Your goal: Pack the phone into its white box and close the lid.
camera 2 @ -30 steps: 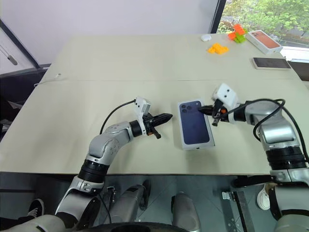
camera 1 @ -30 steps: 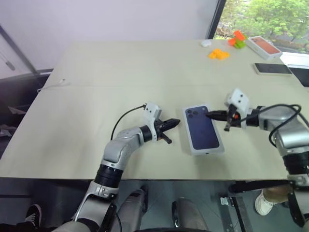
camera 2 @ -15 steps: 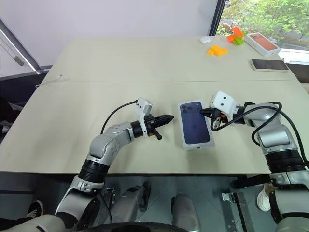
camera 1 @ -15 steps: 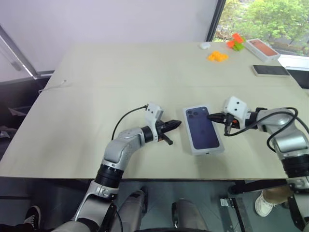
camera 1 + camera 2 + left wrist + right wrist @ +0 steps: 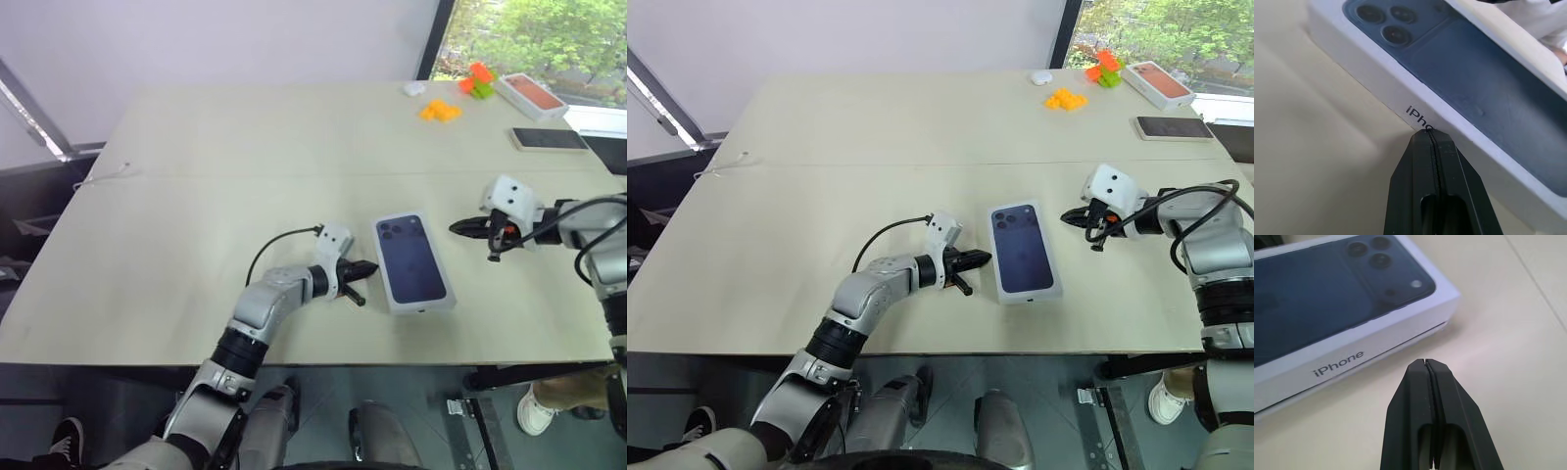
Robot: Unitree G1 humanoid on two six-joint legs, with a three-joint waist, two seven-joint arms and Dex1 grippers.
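The white box (image 5: 415, 264) lies closed on the near part of the table (image 5: 245, 147), slightly right of centre. A phone picture is printed on the lid (image 5: 1327, 298), and a seam line shows along the side wall, so the lid appears seated. The phone itself is hidden, judged packed inside. Remaining work: at most a final press or squaring of the lid.

Left gripper (image 5: 367, 267): fingers pressed together, empty, tip at the box's left wall. Right gripper (image 5: 458, 227): fingers pressed together, empty, just right of the box.

Surface: pale beige tabletop. Far right corner: orange blocks (image 5: 441, 111), an orange-topped box (image 5: 534, 94), a black phone (image 5: 549, 138). A window shows foliage beyond
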